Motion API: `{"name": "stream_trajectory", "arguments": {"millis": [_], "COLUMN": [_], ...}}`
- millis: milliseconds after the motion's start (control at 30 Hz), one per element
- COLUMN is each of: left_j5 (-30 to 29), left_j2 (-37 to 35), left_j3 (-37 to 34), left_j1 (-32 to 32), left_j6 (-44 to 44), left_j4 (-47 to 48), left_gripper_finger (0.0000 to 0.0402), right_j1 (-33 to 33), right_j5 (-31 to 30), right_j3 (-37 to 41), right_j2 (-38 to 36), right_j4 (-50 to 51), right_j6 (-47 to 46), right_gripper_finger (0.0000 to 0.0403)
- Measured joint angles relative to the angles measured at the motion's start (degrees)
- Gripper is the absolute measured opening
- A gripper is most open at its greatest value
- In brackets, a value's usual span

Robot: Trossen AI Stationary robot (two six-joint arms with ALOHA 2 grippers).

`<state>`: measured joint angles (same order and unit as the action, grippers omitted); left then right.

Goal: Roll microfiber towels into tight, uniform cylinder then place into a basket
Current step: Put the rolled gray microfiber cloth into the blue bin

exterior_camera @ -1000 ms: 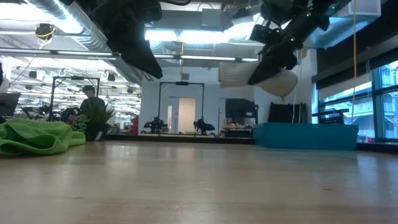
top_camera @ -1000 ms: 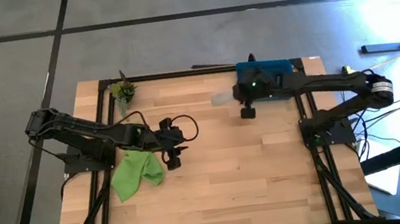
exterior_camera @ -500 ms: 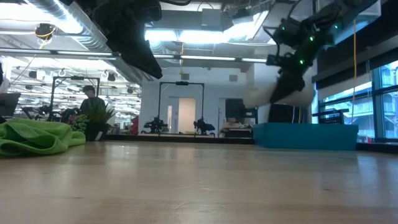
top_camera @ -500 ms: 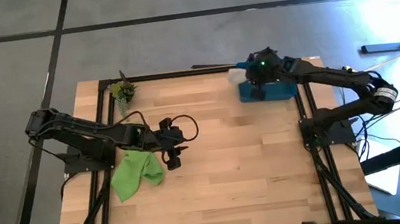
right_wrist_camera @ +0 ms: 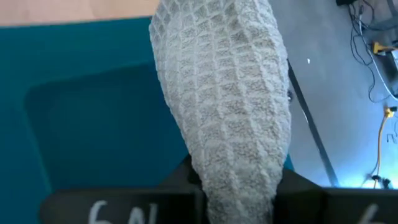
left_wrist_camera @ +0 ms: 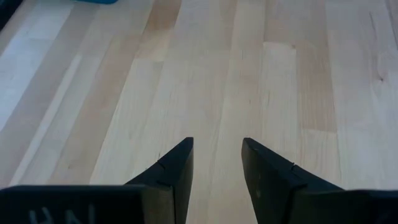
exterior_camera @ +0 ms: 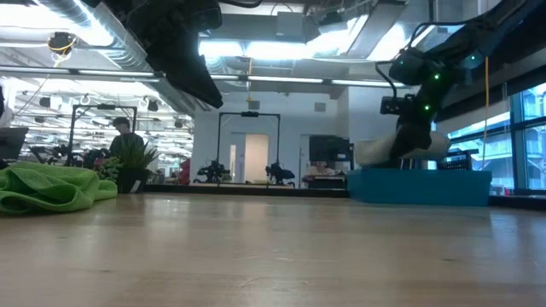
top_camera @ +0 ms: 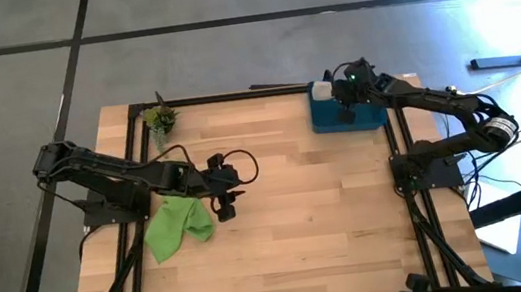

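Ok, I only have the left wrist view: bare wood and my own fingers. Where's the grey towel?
Observer: The right gripper holds the rolled grey towel above the basket.
Operator: Is it released yet?
Observer: No, it is pinched between the fingers, with the basket's blue floor beneath it.
Operator: And the green towel?
Observer: The green towel lies crumpled and unrolled beside the left gripper, which is open.

Even, bright overhead light on table (top_camera: 288,203); soft, faint shadows. Strong glare from windows (exterior_camera: 512,136) at right of low view, ceiling lights (exterior_camera: 273,49) blown out. Low view foreground wood blurred. Right wrist view: grey towel (right_wrist_camera: 224,99) close, sharp weave.
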<state>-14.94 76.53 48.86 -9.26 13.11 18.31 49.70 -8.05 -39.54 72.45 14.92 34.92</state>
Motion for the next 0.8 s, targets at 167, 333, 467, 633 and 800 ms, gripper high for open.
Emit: {"name": "stream_trajectory", "arguments": {"millis": [167,333,467,633,800], "left_j5": [0.0,0.0,0.0,0.01,0.0], "left_j2": [0.0,0.0,0.0,0.0,0.0], "left_j3": [0.0,0.0,0.0,0.0,0.0], "left_j1": [-0.02,-0.02,-0.02,-0.02,-0.02], "left_j6": [0.02,0.02,0.02,0.01,0.02], "left_j4": [-0.02,-0.04,-0.04,-0.04,-0.07], "left_gripper_finger": [0.0125,0.0125,0.0125,0.0125,0.0125], "right_j1": [0.47,0.46,1.11,1.74,2.28], "right_j5": [0.07,-1.77,-1.55,0.7,1.22], "right_j3": [0.6,0.6,0.58,0.34,0.71], "right_j2": [2.8,7.31,9.64,11.59,13.21], "right_j4": [-2.4,-4.56,-7.76,-8.26,-7.78], "right_j6": [1.68,4.85,5.38,7.12,7.85], "right_gripper_finger": [0.0046,0.0046,0.0046,0.0046,0.0046]}}
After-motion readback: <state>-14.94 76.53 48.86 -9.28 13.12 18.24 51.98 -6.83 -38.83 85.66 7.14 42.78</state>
